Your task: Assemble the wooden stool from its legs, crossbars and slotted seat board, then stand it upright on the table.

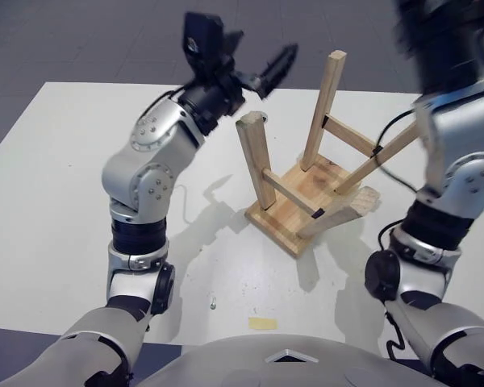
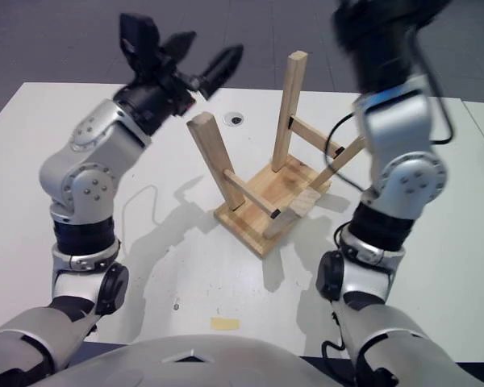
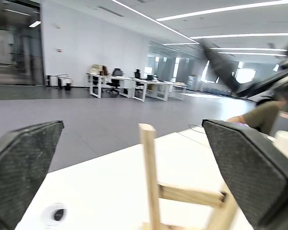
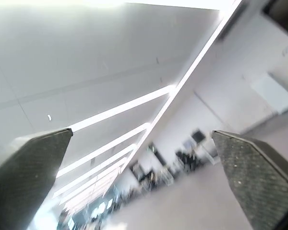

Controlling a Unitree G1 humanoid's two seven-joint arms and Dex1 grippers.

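Left eye view: the stool (image 1: pixel 306 201) sits upside down around the middle of the tabletop (image 1: pixel 64 201), its seat board (image 1: pixel 286 230) flat on the surface. Three legs point upward, joined by crossbars (image 1: pixel 286 189), and a fourth leg (image 1: pixel 339 214) also stands up from the board, toward the camera. The left tool (image 1: pixel 266 44) hangs in the air over the far edge, just left of the stool and touching nothing, its fingers spread wide. A scrap of tape (image 1: pixel 262 323) lies at the near edge.

Right eye view: a round grommet (image 2: pixel 236 119) sits near the far edge, behind the stool.

Left wrist view: two dark pads (image 3: pixel 24 167) stand wide apart, with one upright leg (image 3: pixel 150 177) farther off between them.

Right wrist view: the right tool (image 4: pixel 141 132) points at the ceiling, its pads (image 4: pixel 29 177) wide apart and holding nothing.
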